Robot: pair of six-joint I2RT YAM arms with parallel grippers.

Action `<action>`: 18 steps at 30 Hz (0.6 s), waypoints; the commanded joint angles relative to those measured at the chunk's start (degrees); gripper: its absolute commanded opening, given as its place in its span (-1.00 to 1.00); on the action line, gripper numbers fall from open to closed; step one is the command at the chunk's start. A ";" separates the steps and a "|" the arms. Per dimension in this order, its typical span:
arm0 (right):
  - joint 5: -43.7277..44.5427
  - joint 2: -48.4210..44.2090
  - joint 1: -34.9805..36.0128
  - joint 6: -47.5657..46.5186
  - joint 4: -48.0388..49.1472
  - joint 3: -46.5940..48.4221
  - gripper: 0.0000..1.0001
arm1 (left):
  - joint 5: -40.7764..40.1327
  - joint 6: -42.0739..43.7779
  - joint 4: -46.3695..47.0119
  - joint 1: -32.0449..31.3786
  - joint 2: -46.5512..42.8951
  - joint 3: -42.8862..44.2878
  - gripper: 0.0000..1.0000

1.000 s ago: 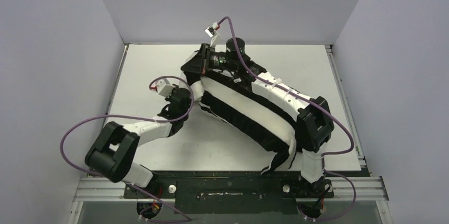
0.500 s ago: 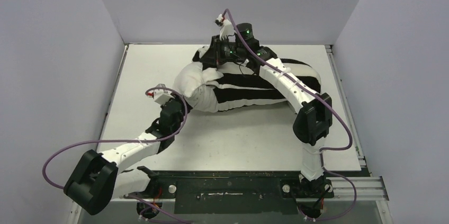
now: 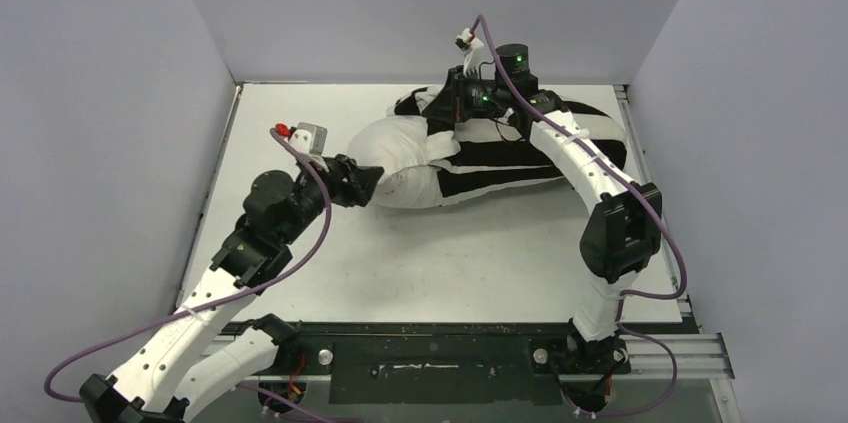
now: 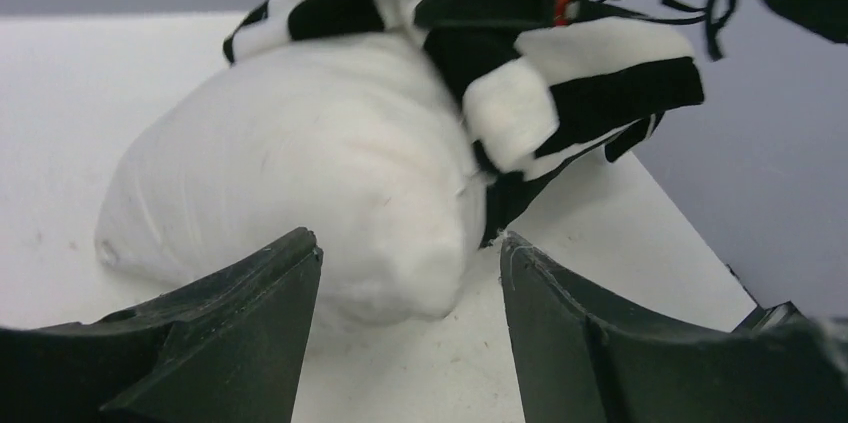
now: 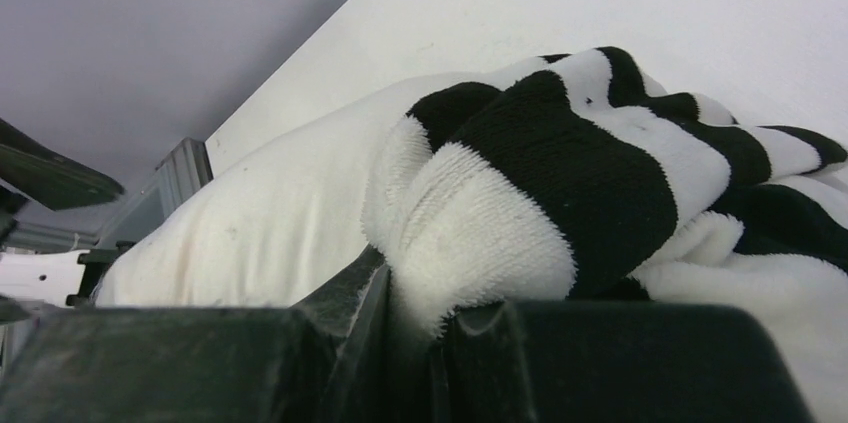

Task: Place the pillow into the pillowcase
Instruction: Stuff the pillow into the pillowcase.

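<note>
The off-white pillow (image 3: 398, 156) is held up over the table with its left end bare; the rest sits inside the black-and-white striped pillowcase (image 3: 520, 155). My left gripper (image 3: 368, 183) is open at that bare end. In the left wrist view the pillow (image 4: 300, 163) bulges just beyond the left gripper (image 4: 410, 248), and neither finger presses it. My right gripper (image 3: 452, 108) is shut on a bunched fold of the pillowcase's open edge, above the pillow's far side. The right wrist view shows that fold of pillowcase (image 5: 560, 163) pinched in the right gripper (image 5: 430, 318), with the pillow (image 5: 250, 228) beside it.
The white table (image 3: 420, 253) is enclosed by grey walls on three sides. A metal rail (image 3: 440, 343) with both arm bases runs along the near edge. Purple cables loop off both arms.
My left gripper has opened and let go of the pillow, and the left arm has risen. The right gripper carried the pillowcase edge right. The bundle now hangs from the right gripper at the back.
</note>
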 commanded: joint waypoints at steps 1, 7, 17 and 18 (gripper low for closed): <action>-3.36 -3.55 0.82 -1.25 3.94 -0.13 -1.00 | 11.35 18.40 -6.40 -0.21 1.28 9.37 0.29; -6.37 -6.50 0.78 1.55 7.80 -3.68 -1.00 | 18.34 31.39 -7.45 -0.25 11.74 12.38 0.40; -5.18 -9.10 1.33 6.33 13.93 -8.84 -1.00 | 17.16 23.96 12.92 0.19 28.44 3.25 -0.09; -4.58 -8.85 2.07 7.77 14.89 -9.34 -1.00 | 16.59 18.65 18.73 0.07 30.19 1.41 -0.47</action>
